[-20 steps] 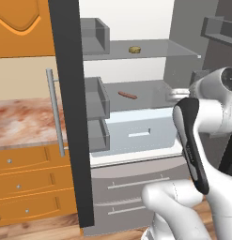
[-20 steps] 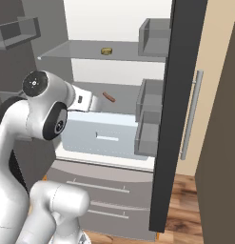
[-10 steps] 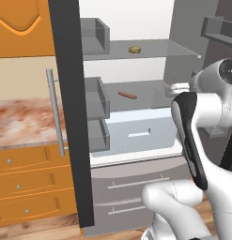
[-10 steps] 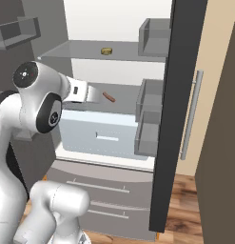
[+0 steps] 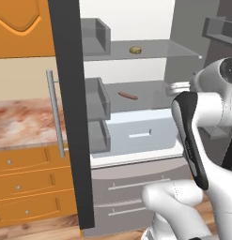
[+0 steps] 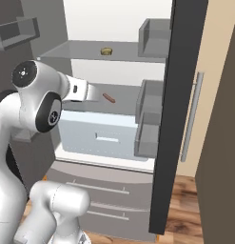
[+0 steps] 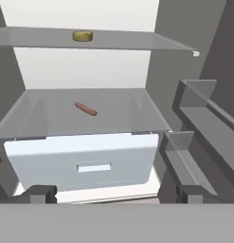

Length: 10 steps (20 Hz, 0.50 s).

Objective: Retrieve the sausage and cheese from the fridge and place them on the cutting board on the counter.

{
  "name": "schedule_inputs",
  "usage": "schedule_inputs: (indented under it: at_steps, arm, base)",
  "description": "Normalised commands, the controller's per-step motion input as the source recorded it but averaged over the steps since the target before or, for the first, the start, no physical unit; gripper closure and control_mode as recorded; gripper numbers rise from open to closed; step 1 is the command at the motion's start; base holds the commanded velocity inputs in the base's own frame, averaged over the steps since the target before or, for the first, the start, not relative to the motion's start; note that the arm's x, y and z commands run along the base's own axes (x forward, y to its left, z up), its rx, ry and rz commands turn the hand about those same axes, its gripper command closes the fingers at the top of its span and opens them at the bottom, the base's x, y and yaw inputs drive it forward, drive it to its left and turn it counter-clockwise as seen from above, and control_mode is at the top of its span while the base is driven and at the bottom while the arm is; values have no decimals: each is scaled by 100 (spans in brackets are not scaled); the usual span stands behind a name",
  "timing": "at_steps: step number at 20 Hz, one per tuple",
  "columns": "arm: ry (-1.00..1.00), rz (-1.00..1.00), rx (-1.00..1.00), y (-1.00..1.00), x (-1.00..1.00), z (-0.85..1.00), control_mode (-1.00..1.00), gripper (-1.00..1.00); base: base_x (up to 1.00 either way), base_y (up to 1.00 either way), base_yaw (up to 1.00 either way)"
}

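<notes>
The sausage (image 7: 85,108) lies loose on the fridge's middle glass shelf (image 7: 118,111), a short reddish-brown link set diagonally, a little left of the shelf's middle in the hand view and well back from the front edge. Above it, on the upper glass shelf (image 7: 137,42), sits the cheese (image 7: 82,35), a small yellowish chunk about midway between the front edge and the far wall. Below the sausage's shelf is a pale drawer (image 7: 85,161) with a slot handle, closed. Both items are therefore inside the fridge (image 5: 68,117), whose doors stand wide open, with grey door bins (image 7: 199,118) on the right in the hand view. The end effector (image 7: 116,194) hangs in front of the drawer and shelf, short of the sausage and touching nothing; its two dark fingertips (image 7: 40,193) stand far apart with nothing between them. In the right base view the hand (image 6: 81,91) reaches toward the middle shelf from the left, near the sausage's level. To the left of the open fridge door in the left base view is the marbled bench (image 5: 19,124) over orange drawers; the cutting board cannot be made out. Judged from this, neither food has been picked up or delivered, so the task appears to be in its early reach, with both retrievals and both placements left to do.
</notes>
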Motion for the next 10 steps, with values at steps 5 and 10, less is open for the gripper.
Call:
schedule_inputs:
  at_steps: [5,10]
  arm:
    - [0,0,0,0,0,0,100,-100]
    - [0,0,0,0,0,0,100,-100]
  base:
    - [69,0,0]
    - [80,0,0]
